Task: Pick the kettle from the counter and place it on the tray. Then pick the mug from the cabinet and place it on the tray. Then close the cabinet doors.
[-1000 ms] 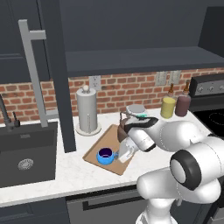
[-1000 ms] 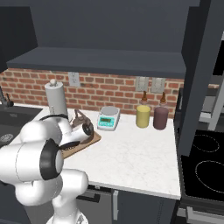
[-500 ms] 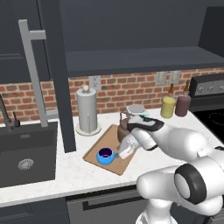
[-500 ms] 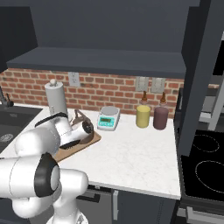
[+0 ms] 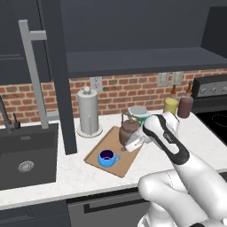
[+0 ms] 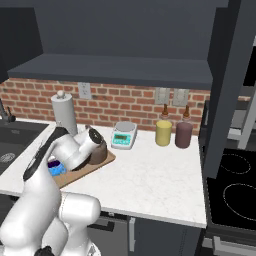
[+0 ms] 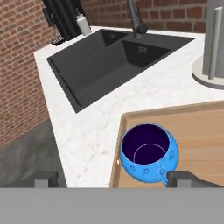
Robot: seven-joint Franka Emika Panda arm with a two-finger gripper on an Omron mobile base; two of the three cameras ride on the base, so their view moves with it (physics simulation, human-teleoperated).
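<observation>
tool (image 7: 113, 179): released, beside mug | mug (image 7: 148, 157): upright at tray's (image 7: 197, 131) corner nearest tabletop's (image 7: 87, 127) front edge | kettle (image 5: 129, 130): on tray's back

Kitchen: sink (image 5: 26, 159), stove (image 6: 235, 192), brick backsplash (image 6: 125, 102).

In the right base view the white arm hides most of the small bright-blue mug (image 6: 56, 167) and part of the squat dark-brown kettle (image 6: 98, 153), while the hand view's edge cuts off the flat light-wood tray (image 7: 201, 131).
</observation>
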